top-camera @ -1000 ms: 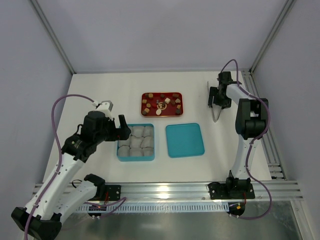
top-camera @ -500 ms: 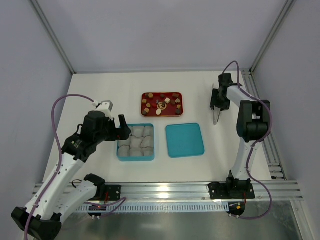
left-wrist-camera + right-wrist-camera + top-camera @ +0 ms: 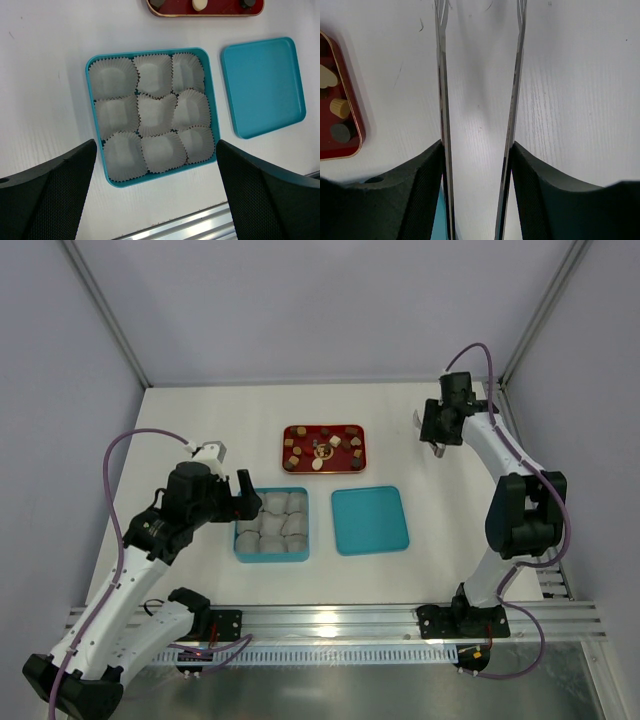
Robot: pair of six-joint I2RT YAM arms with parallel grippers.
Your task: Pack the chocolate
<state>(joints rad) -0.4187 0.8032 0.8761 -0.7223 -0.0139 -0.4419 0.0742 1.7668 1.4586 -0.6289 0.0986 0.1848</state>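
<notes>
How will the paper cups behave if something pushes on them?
The paper cups look thin and pleated, so they probably crumple easily and weigh little. Nine sit packed wall to wall in the box, so neighbours likely keep each from sliding or tipping. Several rims already look squashed, so they likely stay bent.

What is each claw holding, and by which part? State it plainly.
Right claw: metal tongs, pinched on the outer sides of their two arms, well back from the free tips. Left claw: open, holding nothing.
</notes>
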